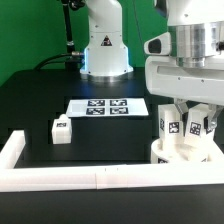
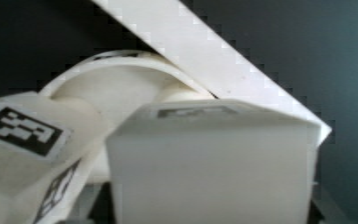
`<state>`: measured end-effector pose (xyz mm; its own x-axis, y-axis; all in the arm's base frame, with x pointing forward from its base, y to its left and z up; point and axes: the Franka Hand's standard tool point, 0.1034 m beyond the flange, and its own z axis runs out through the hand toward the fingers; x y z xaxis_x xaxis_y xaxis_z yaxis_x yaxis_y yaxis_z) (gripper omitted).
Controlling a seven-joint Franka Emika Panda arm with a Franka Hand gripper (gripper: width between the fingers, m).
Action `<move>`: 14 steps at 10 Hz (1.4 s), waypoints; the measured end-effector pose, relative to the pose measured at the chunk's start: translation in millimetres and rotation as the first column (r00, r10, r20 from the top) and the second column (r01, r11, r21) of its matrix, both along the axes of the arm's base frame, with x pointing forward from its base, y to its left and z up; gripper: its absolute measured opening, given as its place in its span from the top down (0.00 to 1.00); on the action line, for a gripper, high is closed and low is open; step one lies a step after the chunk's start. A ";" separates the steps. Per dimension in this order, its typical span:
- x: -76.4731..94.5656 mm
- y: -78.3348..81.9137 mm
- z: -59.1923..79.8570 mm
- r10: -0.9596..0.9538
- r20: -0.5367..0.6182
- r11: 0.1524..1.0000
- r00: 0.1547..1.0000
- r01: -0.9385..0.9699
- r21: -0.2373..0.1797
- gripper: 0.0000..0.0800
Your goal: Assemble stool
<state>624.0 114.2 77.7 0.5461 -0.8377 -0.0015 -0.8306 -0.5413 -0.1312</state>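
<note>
The white round seat [image 1: 183,153] lies at the exterior view's right, against the border rail's corner. Two tagged legs stand up from it: one [image 1: 168,125] on the exterior view's left, one [image 1: 198,123] under my gripper [image 1: 190,112]. In the wrist view a plain white leg face [image 2: 220,160] fills the space between my jaws, which close on its sides. The other tagged leg [image 2: 25,130] stands beside it on the seat [image 2: 119,85]. A third leg [image 1: 61,130] lies loose on the table at the exterior view's left.
The marker board [image 1: 107,106] lies mid-table. The long white border rail [image 1: 60,178] runs along the front and up the exterior view's left side; it crosses the wrist view [image 2: 194,50]. The robot base [image 1: 104,50] stands at the back.
</note>
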 end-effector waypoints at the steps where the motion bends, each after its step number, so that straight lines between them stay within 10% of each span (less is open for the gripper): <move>1: 0.1 -0.1 0.0 -0.034 -0.002 0.999 0.999 0.034 0.004 0.58; 5: 0.3 -0.5 -0.9 -0.301 -0.024 0.953 0.953 0.302 0.034 0.58; 11: 6.8 4.3 -7.7 -0.812 -0.059 0.570 0.581 0.810 0.138 0.58; 14: 6.7 4.9 -7.7 -0.812 -0.057 0.570 0.581 0.810 0.136 0.57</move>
